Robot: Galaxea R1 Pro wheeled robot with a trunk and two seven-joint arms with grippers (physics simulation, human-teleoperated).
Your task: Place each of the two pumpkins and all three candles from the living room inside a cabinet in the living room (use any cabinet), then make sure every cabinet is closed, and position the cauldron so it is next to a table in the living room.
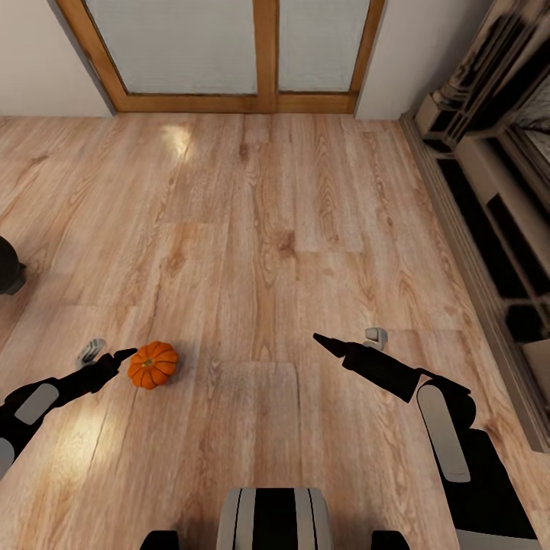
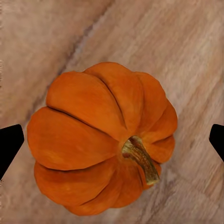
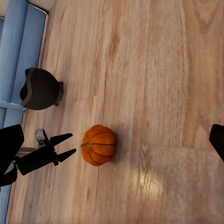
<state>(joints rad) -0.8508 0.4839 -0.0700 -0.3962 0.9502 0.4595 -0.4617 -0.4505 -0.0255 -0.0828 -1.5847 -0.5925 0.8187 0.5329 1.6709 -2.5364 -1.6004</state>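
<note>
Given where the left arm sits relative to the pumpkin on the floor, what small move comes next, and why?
Probably ease the left gripper forward around the pumpkin, then close. Its jaws are open, the fingertips sit just short of the pumpkin on the wood floor, and the left wrist view shows it centred between them.

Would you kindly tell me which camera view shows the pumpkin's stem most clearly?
The left wrist view: the pumpkin is close up there, with its curved brown stem sharp between the open left pincer's fingertips. The head view shows the pumpkin small on the floor, stem indistinct. The right wrist view shows it sideways, stem barely visible.
</note>
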